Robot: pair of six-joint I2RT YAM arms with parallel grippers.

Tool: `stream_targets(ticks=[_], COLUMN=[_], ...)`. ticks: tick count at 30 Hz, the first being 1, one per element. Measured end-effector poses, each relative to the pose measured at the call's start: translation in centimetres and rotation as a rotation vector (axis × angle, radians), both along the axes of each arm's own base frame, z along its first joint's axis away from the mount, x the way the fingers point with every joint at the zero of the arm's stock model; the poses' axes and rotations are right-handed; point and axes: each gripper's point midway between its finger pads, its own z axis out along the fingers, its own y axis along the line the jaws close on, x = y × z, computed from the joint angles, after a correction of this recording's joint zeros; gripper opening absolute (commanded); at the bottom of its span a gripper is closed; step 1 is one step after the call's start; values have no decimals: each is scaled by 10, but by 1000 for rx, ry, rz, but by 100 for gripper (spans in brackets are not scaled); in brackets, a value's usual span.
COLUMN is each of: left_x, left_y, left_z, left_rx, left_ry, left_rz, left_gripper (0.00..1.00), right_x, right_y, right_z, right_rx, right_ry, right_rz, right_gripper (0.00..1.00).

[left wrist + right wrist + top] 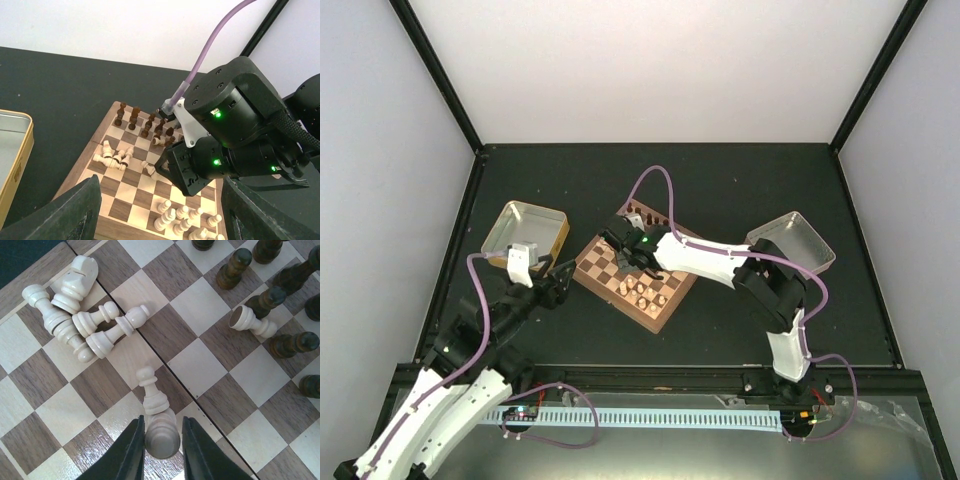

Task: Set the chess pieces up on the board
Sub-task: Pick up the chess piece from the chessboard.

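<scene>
Right fingers [131, 450] pinch a cream piece [162, 440] by its base near the board's [658, 316] middle, beside toppled cream pieces [80, 325]. Left fingers [75, 212] hang spread just off the board's left edge.

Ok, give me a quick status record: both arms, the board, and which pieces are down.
right arm fingers: closed against the base of a pale cream wooden pawn lying on the checked wooden chessboard
left arm fingers: open, empty, near the board's edge
standing: dark brown pieces along one edge, pale ones opposite
fallen: cluster of pale pieces; one pale piece among the dark
</scene>
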Motion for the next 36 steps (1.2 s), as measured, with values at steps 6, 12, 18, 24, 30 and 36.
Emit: stream_targets(ticks=[6,12,18,24,30,36], left_x=[3,9,20,32,42,42], left_y=[0,-3,-10,-13,-32,-60], left_z=[-6,-23,-60,-52,-47,-41], left_rx=[4,-37,-104,-215,-288,-353], left_ry=[22,101,275,290,321,365], left_rz=[8,35,98,135,61,-95], left_gripper=[68,69,73,76,77,74], right_x=[1,4,0,-6,-30,-56], right_y=[0,0,-5,-4,-2,-2], right_z=[0,3,24,72,110,140], right_rx=[-2,-17,-5,76,185,276], right_ry=[-5,-32,-92,-183,-213,-226], right_rz=[2,30,113,209,345,485], right_gripper=[11,10,9,9,7,7])
